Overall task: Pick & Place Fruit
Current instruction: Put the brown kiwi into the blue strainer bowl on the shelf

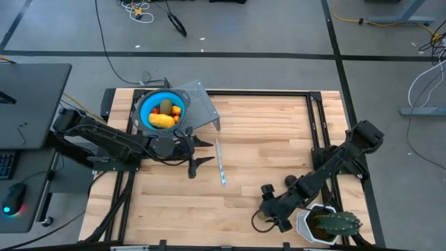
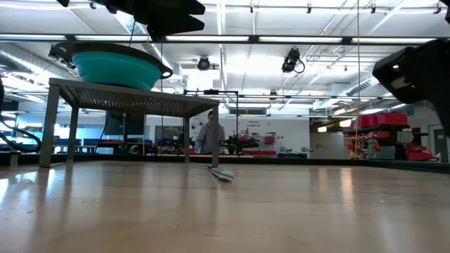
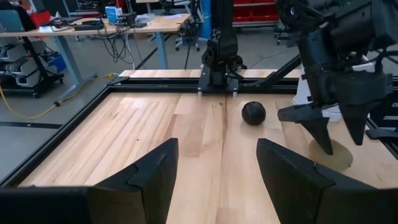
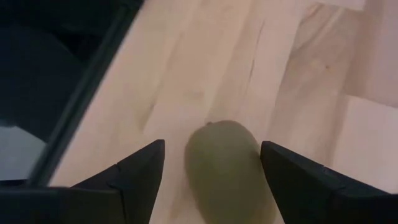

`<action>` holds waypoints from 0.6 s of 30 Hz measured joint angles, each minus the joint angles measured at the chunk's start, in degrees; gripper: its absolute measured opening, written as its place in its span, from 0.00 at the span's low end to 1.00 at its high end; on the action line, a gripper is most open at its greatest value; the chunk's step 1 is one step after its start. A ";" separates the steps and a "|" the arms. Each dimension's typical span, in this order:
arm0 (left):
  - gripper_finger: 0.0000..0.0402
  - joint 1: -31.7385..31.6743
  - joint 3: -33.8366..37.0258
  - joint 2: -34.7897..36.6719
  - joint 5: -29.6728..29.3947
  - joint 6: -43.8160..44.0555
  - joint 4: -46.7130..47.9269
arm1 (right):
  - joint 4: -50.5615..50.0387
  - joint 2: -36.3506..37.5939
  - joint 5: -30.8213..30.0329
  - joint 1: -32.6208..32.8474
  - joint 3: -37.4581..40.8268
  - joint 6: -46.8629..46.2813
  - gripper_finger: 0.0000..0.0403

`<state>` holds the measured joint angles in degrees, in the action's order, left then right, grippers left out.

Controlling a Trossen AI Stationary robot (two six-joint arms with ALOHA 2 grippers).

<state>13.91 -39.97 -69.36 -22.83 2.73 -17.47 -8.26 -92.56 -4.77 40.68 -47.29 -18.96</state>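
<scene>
Hovering low at the table's near right, the right gripper [image 4: 211, 165] has its fingers spread wide on either side of an olive-brown kiwi [image 4: 225, 162] lying on the wood, not gripping it. The left wrist view shows the black ball [image 3: 253, 112] nearby. The left gripper [image 1: 202, 152] waits, fingers apart and holding nothing, beside the blue bowl [image 1: 145, 111], which holds a yellow fruit [image 1: 162, 120].

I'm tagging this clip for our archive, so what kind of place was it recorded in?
Most likely a robotics lab or workshop in a large industrial hall. The low view shows a high ceiling with strip lights and red storage bins on shelving behind the pale wooden table; the high view shows loose cables on a grey floor.
</scene>
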 joint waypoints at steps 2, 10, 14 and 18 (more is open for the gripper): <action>0.56 0.00 0.00 0.00 0.00 0.04 0.04 | -0.61 -0.67 -1.31 0.43 0.00 0.53 0.68; 0.56 0.00 0.00 0.00 0.00 0.06 0.65 | -0.51 -3.25 -3.70 1.06 -0.02 0.81 0.68; 0.56 0.00 0.00 -0.02 0.00 0.04 0.66 | -1.67 -4.75 -3.74 1.06 -0.02 1.11 0.68; 0.56 0.00 0.00 -0.02 0.00 0.04 0.65 | -2.95 -5.49 -4.11 1.06 -0.02 1.42 0.68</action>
<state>13.91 -39.97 -69.38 -22.83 2.76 -16.82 -11.21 -98.06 -8.88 41.74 -47.31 -17.54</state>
